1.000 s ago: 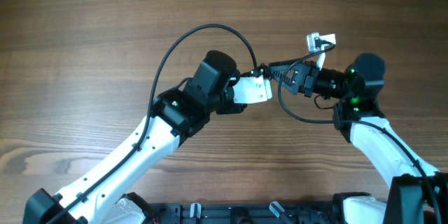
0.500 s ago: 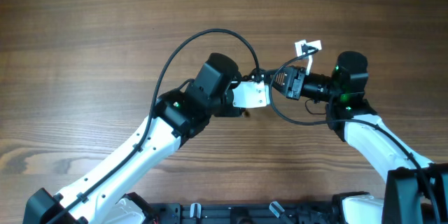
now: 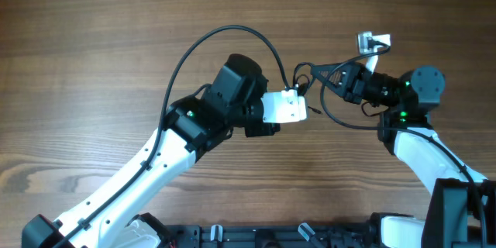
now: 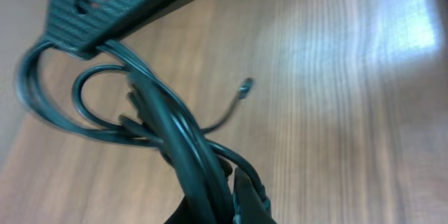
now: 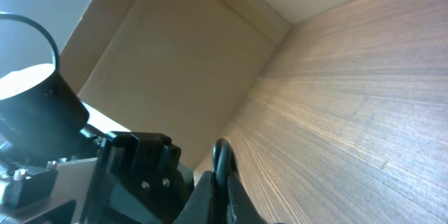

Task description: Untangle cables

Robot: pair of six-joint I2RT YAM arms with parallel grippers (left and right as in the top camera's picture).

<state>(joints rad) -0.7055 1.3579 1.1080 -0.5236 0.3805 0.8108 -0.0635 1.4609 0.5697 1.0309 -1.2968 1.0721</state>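
Note:
The cables [image 3: 341, 124] are thin black cords looped in the air between my two grippers above the wooden table. My left gripper [image 3: 301, 97] is shut on a bundle of them; in its wrist view the cords [image 4: 175, 133] rise from the jaws [image 4: 227, 199] and one loose plug end [image 4: 245, 85] curls free over the wood. My right gripper [image 3: 335, 77] sits close to the right of the left one. It is shut on a single black cable [image 5: 222, 157] that stands between its fingers [image 5: 222, 196].
A thick black arm cord [image 3: 232, 29] arcs over the left arm. A small white piece [image 3: 374, 43] rides just beyond the right wrist. The left arm's black and white body [image 5: 133, 168] fills the lower left of the right wrist view. Bare wooden table [image 3: 93, 31] lies all around.
My right gripper swung left toward the left gripper, closed on a cable, then pulled back right and up, stretching the loops. The left gripper stayed shut and shifted slightly right.

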